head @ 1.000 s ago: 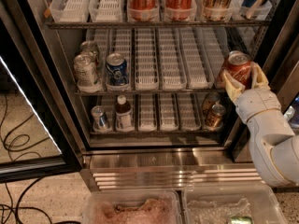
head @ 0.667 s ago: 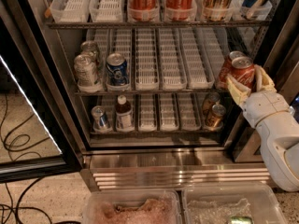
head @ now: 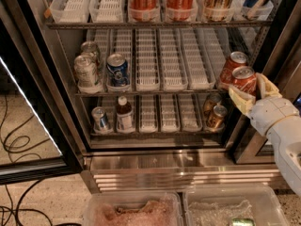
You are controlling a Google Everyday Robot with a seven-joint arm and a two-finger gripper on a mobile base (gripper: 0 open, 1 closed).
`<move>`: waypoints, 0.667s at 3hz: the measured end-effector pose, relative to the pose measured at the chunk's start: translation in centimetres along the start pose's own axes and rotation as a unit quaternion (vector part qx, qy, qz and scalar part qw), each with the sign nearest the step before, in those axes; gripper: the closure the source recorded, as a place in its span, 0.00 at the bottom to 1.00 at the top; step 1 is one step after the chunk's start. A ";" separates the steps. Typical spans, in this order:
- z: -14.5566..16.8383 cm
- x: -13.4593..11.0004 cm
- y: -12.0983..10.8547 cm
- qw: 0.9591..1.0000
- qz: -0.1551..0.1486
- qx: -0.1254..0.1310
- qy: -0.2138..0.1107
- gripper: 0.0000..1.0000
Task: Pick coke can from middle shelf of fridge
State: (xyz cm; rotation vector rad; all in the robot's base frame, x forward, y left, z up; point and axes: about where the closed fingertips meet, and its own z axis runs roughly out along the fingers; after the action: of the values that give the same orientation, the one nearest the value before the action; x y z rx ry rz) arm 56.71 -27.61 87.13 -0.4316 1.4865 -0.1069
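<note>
One coke can (head: 243,80) within tool (head: 251,92), fridge's (head: 155,166) right.

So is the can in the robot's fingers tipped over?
No, roughly upright: its silver top faces up. The gripper holds the coke can by the middle shelf, right end.

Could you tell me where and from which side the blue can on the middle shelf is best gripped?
Probably grip the blue can across its mid-body, from the open front: it stands upright at its lane's front, silver cans close beside it. The gripper, right of the middle shelf, holds the coke can.
</note>
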 end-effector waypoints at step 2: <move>-0.1 -0.4 0.5 1.000 -0.004 -0.028 -0.010 1.00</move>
State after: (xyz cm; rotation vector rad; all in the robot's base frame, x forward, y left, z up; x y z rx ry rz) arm 56.50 -27.02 87.33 -0.4819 1.4714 -0.0680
